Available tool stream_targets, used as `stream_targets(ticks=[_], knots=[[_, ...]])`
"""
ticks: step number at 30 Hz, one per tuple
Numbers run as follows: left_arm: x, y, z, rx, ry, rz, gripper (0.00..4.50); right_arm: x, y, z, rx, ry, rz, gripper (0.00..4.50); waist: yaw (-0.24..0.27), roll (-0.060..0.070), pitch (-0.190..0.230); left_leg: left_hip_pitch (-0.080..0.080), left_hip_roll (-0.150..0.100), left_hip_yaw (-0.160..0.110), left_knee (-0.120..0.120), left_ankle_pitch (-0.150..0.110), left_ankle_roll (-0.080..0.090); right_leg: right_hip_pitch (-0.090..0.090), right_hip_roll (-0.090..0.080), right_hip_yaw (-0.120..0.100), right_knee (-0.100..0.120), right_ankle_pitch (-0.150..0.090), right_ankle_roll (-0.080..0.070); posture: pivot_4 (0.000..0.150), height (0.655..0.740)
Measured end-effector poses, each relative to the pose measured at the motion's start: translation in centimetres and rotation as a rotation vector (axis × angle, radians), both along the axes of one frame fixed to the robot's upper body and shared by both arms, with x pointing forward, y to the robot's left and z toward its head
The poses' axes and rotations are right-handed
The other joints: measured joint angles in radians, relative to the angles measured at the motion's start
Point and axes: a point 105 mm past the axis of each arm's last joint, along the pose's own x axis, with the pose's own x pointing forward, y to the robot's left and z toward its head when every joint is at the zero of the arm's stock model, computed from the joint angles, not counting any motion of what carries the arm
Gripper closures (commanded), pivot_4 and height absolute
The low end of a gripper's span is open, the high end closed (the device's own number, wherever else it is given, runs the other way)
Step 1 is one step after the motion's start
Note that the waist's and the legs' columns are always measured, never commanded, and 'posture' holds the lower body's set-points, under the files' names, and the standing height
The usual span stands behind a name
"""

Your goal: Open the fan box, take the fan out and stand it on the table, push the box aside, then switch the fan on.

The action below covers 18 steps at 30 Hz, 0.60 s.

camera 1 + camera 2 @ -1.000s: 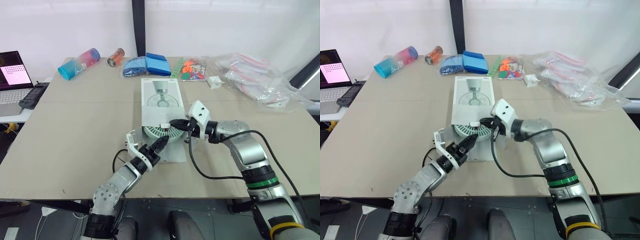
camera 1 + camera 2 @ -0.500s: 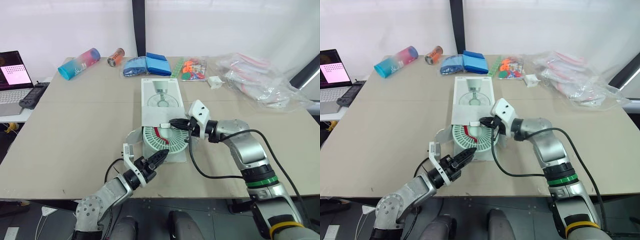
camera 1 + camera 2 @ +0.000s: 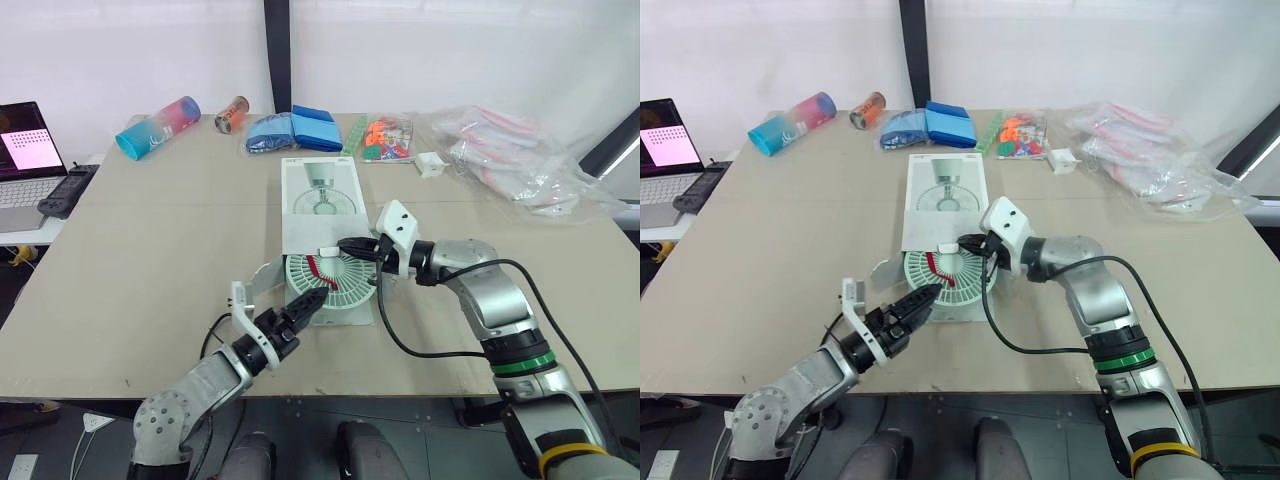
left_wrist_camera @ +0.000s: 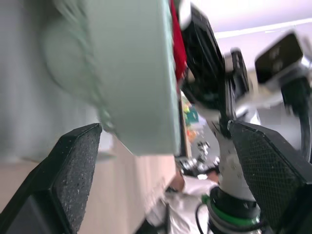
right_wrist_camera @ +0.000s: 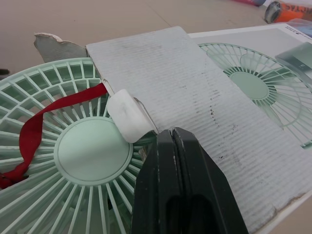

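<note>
The white fan box (image 3: 320, 205) lies flat at the table's middle, its near end open. The mint-green fan (image 3: 328, 285) lies face up, slid partly out of that end, a red ribbon (image 3: 317, 267) across its grille. My right gripper (image 3: 345, 245) is shut, its tips resting at the edge of the corrugated flap (image 5: 195, 87), beside a small white tab (image 5: 127, 115). My left gripper (image 3: 305, 305) is open at the fan's near rim; in the left wrist view its fingers (image 4: 73, 170) stand wide apart with the fan's edge (image 4: 141, 78) ahead of them.
Along the far edge lie a pink-and-blue tube (image 3: 158, 125), a can (image 3: 231, 113), blue pouches (image 3: 295, 130), a colourful packet (image 3: 385, 138), a small white box (image 3: 431, 164) and plastic bags (image 3: 520, 160). A laptop (image 3: 25, 150) sits far left. A black cable (image 3: 400, 335) loops below my right wrist.
The fan has slid further out of the box toward the front edge, baring the red ribbon. My left arm drew back toward me and its gripper opened wide. The right gripper stayed put.
</note>
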Motion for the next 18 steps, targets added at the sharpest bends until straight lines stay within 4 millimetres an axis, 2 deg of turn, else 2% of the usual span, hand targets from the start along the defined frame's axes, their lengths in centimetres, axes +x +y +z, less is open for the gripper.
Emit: stream_targets(ticks=[7,18], knots=[[0.9,1.4,-0.3,0.041,-0.002,0.054,0.04,0.2,0.2,-0.1,0.031,0.006,0.0,4.5,0.0,0.0,0.0,0.0,0.0,0.0,0.0,0.0,0.0,0.0,0.0,0.0,0.0,0.0,-0.002,0.15,0.74],[2.6,1.2,-0.6,0.055,-0.026,0.028,0.04,0.3,0.1,-0.1,0.036,-0.005,0.002,4.5,-0.001,0.0,0.0,0.0,0.0,0.001,0.0,0.0,0.0,0.0,0.001,0.0,0.0,0.001,0.0,0.15,0.74]])
